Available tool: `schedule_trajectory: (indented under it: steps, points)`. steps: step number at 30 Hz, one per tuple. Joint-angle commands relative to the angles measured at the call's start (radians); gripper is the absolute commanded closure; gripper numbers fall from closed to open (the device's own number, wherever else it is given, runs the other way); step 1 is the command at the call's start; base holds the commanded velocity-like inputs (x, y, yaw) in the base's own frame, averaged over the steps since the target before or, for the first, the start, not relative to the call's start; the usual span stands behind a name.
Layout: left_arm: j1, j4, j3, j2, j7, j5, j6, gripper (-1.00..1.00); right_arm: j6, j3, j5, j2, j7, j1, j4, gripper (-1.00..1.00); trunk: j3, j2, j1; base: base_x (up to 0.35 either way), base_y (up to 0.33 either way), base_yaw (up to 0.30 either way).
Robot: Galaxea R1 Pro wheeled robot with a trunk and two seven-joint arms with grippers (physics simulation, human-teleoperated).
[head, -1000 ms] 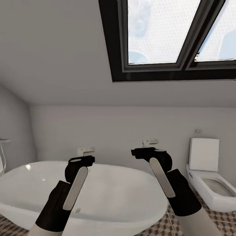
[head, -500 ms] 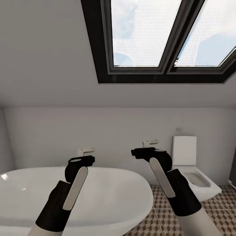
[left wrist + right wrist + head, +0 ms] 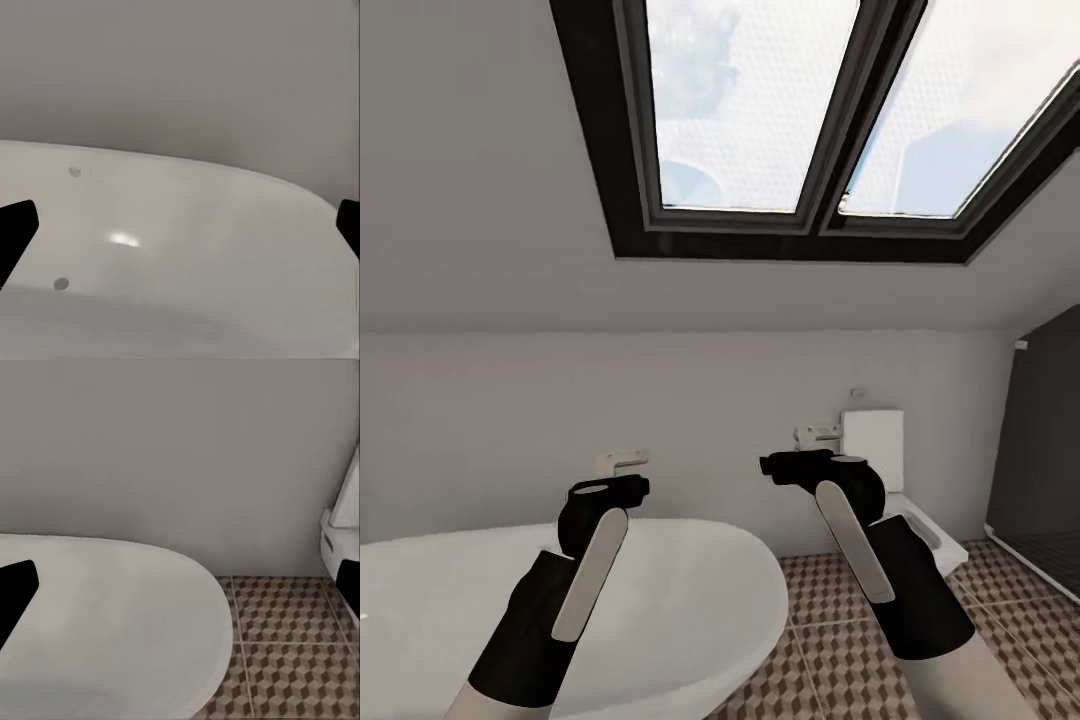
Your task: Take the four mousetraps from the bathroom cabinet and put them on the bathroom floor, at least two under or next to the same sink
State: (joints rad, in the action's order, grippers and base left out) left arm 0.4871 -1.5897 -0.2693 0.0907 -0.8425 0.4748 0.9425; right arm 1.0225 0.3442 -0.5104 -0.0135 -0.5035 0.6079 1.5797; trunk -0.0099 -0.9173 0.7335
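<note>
The mousetraps and the cabinet are out of view. The bathtub [image 3: 660,590], a big glossy white tub with a broad rounded rim, lies low at the left, and also appears in the left wrist view [image 3: 187,247] and the right wrist view [image 3: 112,622]. Cube-patterned bathroom floor [image 3: 830,640] runs to its right [image 3: 292,660]. My left gripper [image 3: 622,462] is raised above the tub, open and empty [image 3: 180,225]. My right gripper [image 3: 818,435] hangs over the tub's end and the floor, open and empty too [image 3: 180,585].
A white toilet [image 3: 875,450] with a tall lid stands against the back wall behind my right arm, its edge in the right wrist view [image 3: 341,525]. A dark smoked-glass enclosure [image 3: 1040,450] fills the right side. A black-framed skylight [image 3: 800,120] sits in the sloped ceiling.
The camera has turned to the right: tub, toilet and skylight have slid left in the picture and the dark glass enclosure has come in at the right. Both arms keep their pose.
</note>
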Motion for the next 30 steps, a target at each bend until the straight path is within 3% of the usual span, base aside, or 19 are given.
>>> schedule_trajectory:
  steps: [1,30]
  points:
    - [0.001,-0.001,-0.001,0.000,-0.010,0.010,0.002,-1.00,0.002,0.001,-0.010,0.000,-0.010,0.001,0.000,-1.00,0.002,0.006,-0.004,0.000,0.000,-0.273]
    - [0.001,-0.001,-0.001,0.000,-0.010,0.006,0.002,-1.00,0.004,0.001,-0.010,0.000,-0.010,0.001,0.000,-1.00,0.093,0.209,-0.115,0.000,0.000,-0.273]
